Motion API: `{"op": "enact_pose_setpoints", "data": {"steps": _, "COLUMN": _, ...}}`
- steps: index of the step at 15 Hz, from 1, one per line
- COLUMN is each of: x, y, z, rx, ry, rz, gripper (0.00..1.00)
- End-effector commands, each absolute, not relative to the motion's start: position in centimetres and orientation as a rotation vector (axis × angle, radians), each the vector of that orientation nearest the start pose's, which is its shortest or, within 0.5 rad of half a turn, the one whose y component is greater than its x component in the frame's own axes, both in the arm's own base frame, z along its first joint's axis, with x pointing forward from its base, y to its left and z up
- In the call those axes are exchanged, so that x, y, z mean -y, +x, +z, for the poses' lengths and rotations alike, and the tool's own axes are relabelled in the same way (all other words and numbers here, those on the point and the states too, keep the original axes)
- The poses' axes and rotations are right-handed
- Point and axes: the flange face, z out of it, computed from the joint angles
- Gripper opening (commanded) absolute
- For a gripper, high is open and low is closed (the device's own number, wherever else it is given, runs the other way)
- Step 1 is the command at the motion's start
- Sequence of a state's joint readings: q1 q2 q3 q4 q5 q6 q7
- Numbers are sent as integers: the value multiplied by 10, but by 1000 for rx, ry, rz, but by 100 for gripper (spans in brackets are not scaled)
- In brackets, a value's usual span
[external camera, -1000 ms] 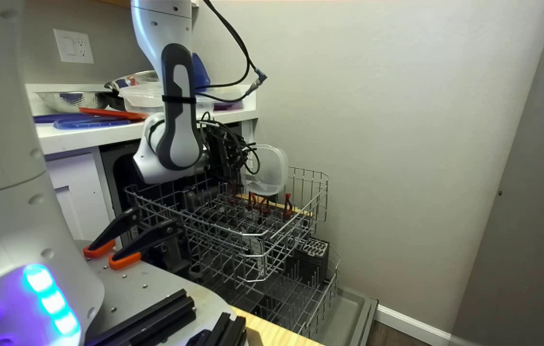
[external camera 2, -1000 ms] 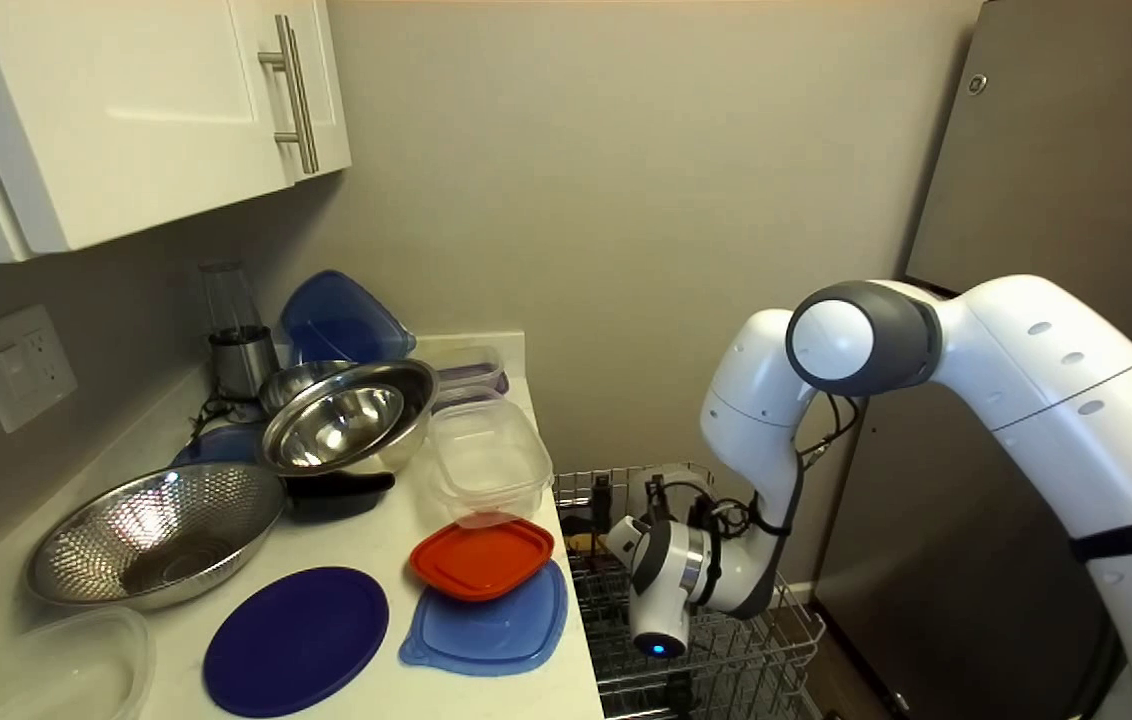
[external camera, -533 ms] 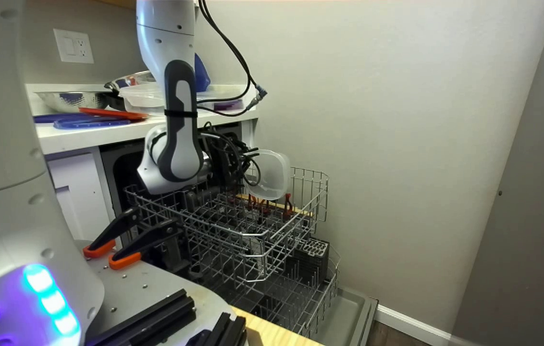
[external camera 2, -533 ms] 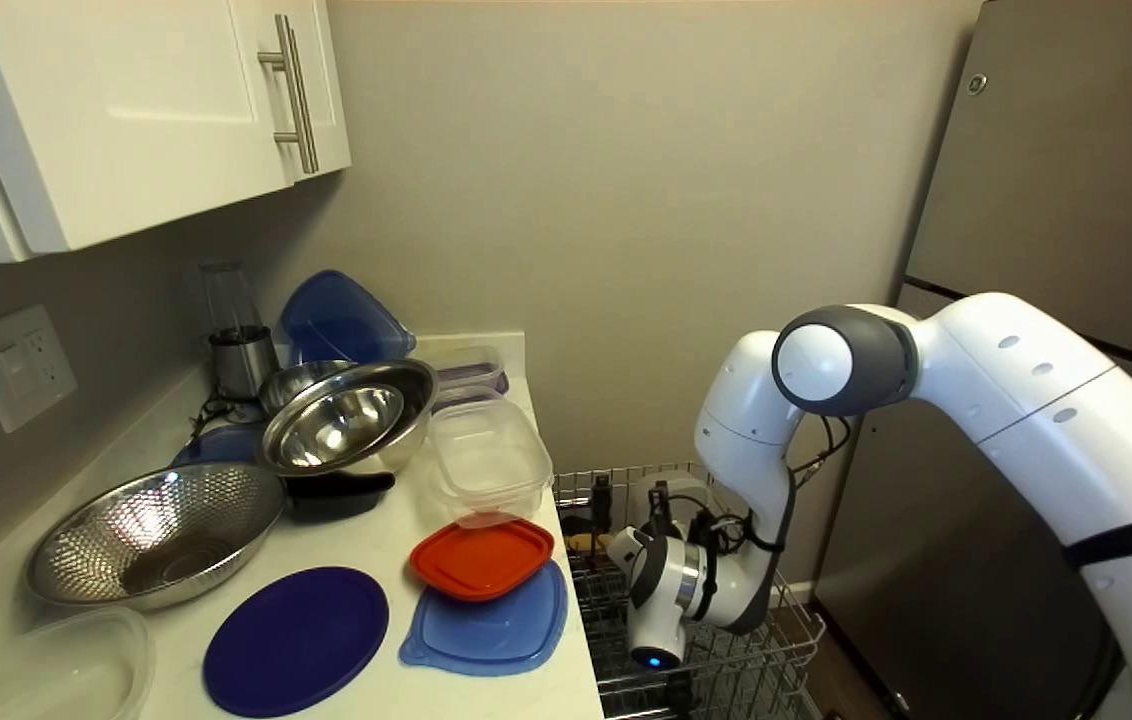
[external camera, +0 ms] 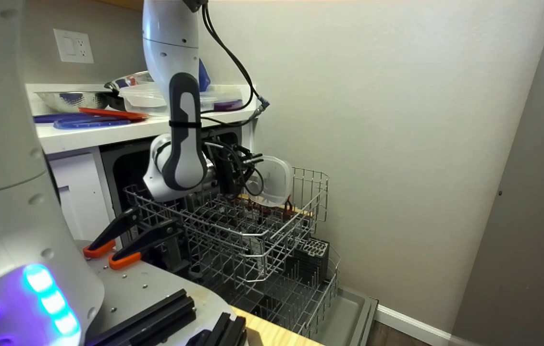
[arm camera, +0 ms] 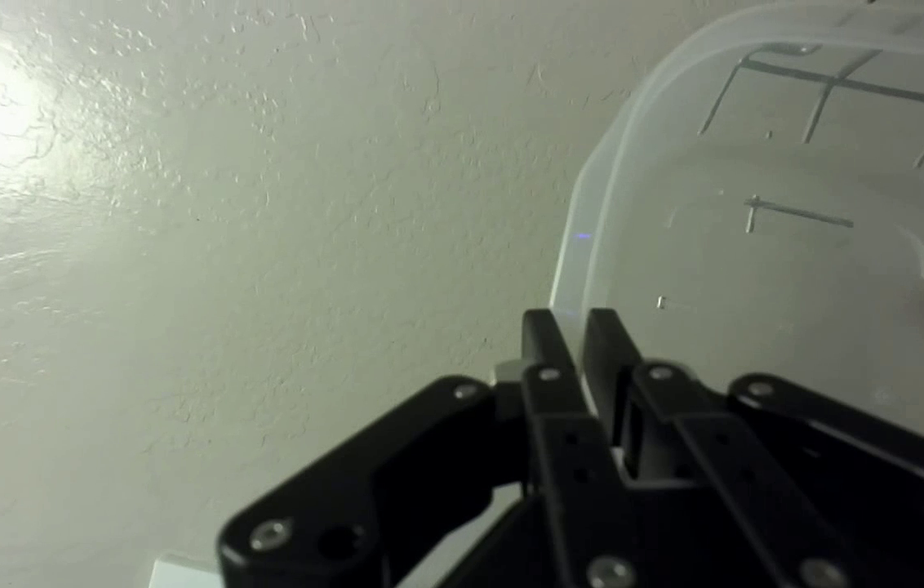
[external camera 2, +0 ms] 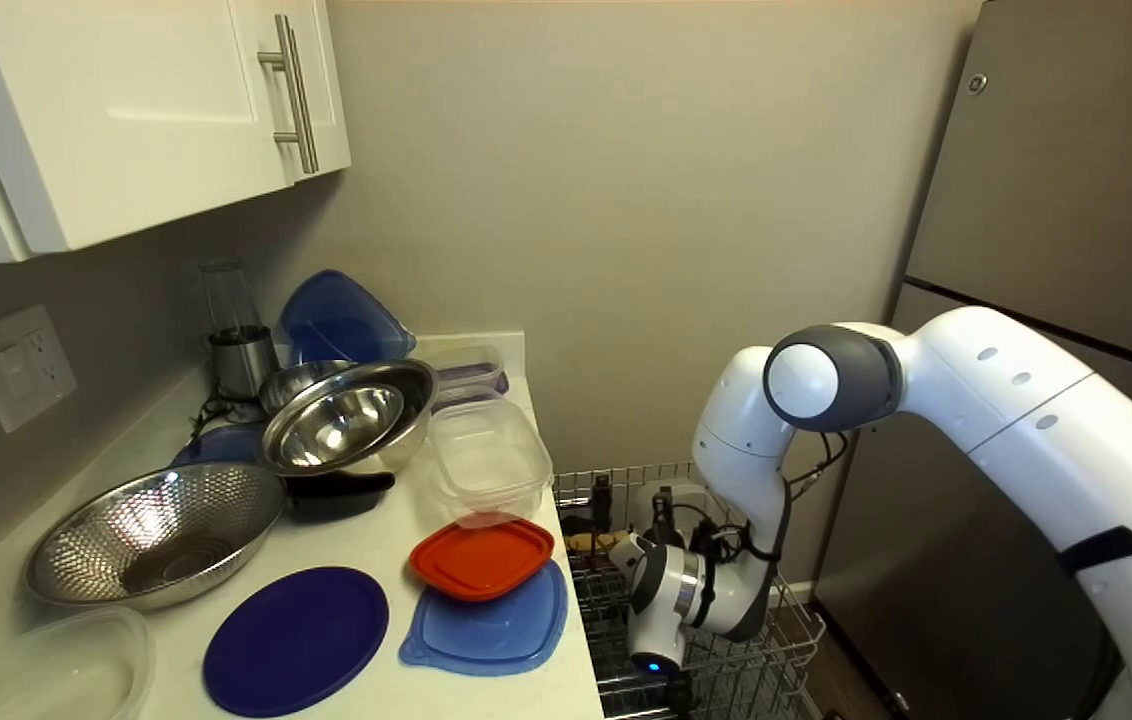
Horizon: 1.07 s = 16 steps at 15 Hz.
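Observation:
A clear plastic container (external camera: 276, 180) hangs from my gripper (external camera: 256, 157) above the far part of the dishwasher's upper rack (external camera: 255, 234). The container is tilted on its side, its open side turned towards the camera in an exterior view. In the wrist view, my gripper (arm camera: 574, 327) is closed with a thin gap, and the rim of the container (arm camera: 764, 269) runs between the fingers. Rack wires show through its clear wall. In an exterior view the container (external camera 2: 646, 505) is partly hidden behind the wrist. Whether its lower edge touches the rack I cannot tell.
Red and yellow items stand in the upper rack. The lower rack (external camera: 320, 293) holds a black basket (external camera: 308, 262). The counter (external camera 2: 436, 690) beside the arm bears lids, bowls, a colander (external camera 2: 161, 540) and clear containers (external camera 2: 491, 450). A wall (external camera: 397, 168) stands close behind the racks.
My gripper and the held container have moved down towards the upper rack, and slightly to the right in an exterior view. The grip on the container looks the same.

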<state>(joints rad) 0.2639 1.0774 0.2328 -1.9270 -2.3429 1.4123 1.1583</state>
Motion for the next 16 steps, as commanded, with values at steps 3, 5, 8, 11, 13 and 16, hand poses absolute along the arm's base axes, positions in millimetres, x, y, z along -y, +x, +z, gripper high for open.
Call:
{"op": "enact_pose_setpoints", "data": {"steps": 3, "x": -182, "y": 518, "z": -25, "rx": -846, "ry": 1203, "rz": 769, "gripper": 4}}
{"op": "enact_pose_setpoints", "data": {"steps": 5, "x": -182, "y": 519, "z": -25, "rx": -843, "ry": 1206, "rz": 767, "gripper": 3}}
{"op": "enact_pose_setpoints", "data": {"steps": 8, "x": -184, "y": 520, "z": -25, "rx": -842, "ry": 1223, "rz": 767, "gripper": 34}}
{"op": "enact_pose_setpoints", "data": {"steps": 11, "x": -186, "y": 520, "z": -23, "rx": -856, "ry": 1241, "rz": 768, "gripper": 54}}
{"op": "enact_pose_setpoints", "data": {"steps": 13, "x": -187, "y": 519, "z": -21, "rx": -872, "ry": 1255, "rz": 766, "gripper": 68}}
{"op": "enact_pose_setpoints", "data": {"steps": 16, "x": -188, "y": 519, "z": -21, "rx": -895, "ry": 1272, "rz": 764, "gripper": 89}}
